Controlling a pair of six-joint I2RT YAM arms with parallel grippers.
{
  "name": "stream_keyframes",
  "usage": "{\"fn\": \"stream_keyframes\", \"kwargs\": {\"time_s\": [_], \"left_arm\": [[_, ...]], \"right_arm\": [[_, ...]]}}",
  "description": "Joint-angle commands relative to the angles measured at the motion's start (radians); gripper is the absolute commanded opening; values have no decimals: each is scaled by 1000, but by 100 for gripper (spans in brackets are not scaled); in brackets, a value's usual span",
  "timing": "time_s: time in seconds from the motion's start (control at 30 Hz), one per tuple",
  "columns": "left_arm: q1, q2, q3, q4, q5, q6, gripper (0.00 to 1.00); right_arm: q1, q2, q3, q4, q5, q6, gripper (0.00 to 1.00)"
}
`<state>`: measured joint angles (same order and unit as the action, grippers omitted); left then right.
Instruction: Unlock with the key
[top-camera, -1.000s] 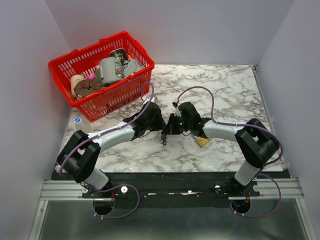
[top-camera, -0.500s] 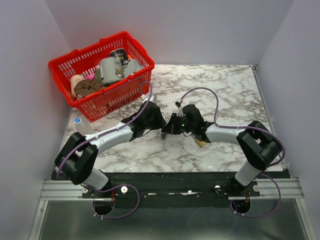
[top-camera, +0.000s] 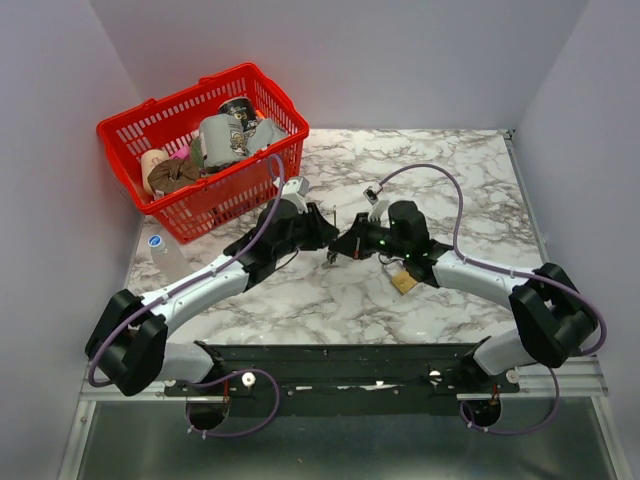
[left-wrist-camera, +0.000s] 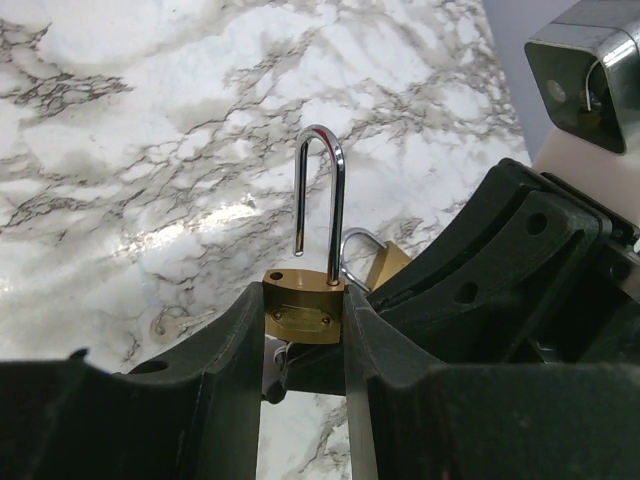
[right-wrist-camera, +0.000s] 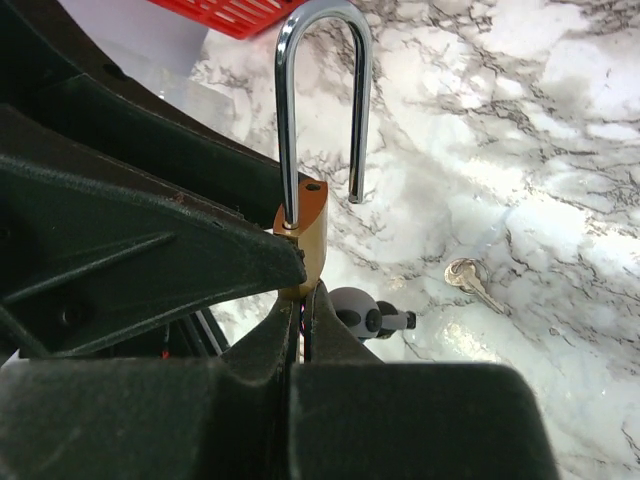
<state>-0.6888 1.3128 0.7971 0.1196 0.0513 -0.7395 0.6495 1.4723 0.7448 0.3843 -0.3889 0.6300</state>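
A brass padlock (left-wrist-camera: 303, 305) with its silver shackle (left-wrist-camera: 335, 190) sprung open at one end stands upright between the fingers of my left gripper (left-wrist-camera: 305, 300), which is shut on its body. In the right wrist view the same padlock (right-wrist-camera: 312, 235) sits just above my right gripper (right-wrist-camera: 303, 295), whose jaws are pressed together under the lock's bottom. Only a thin dark sliver shows between them; the key itself is hidden there. From above, the two grippers (top-camera: 325, 235) (top-camera: 347, 245) meet nose to nose over the table's middle.
A second brass padlock (top-camera: 404, 281) lies on the marble just right of the grippers. A loose silver key (right-wrist-camera: 470, 280) lies on the table beyond them. A red basket (top-camera: 130, 135) full of items stands at the back left, with a bottle (top-camera: 157, 245) beside it.
Both arms have risen, carrying the joined grippers and padlock higher above the table. Neither grip has changed.
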Motion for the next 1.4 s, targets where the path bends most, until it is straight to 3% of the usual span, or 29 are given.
{"fn": "stream_keyframes", "kwargs": {"time_s": [0.0, 0.23, 0.4, 0.57, 0.6, 0.77, 0.93, 1.37], "left_arm": [[-21, -9, -39, 3, 205, -5, 0], [-18, -21, -39, 25, 242, 9, 0], [0, 2, 1, -61, 213, 32, 0], [34, 9, 22, -86, 209, 51, 0], [37, 14, 28, -106, 205, 60, 0], [49, 22, 42, -117, 222, 94, 0], [63, -1, 34, -98, 303, 155, 0], [64, -199, -81, -6, 656, 264, 0]], "right_arm": [[-17, -70, 30, 159, -44, -26, 1], [-24, -106, 59, 68, -74, -81, 1], [-24, -127, 54, -33, -102, -144, 3], [-24, -176, 2, -84, -160, -181, 32], [-24, -191, -4, -102, -172, -197, 42], [-24, -256, -18, -192, -292, -259, 56], [-39, -334, -19, -266, -268, -248, 67], [-146, -314, 133, -269, -464, -349, 69]]}}
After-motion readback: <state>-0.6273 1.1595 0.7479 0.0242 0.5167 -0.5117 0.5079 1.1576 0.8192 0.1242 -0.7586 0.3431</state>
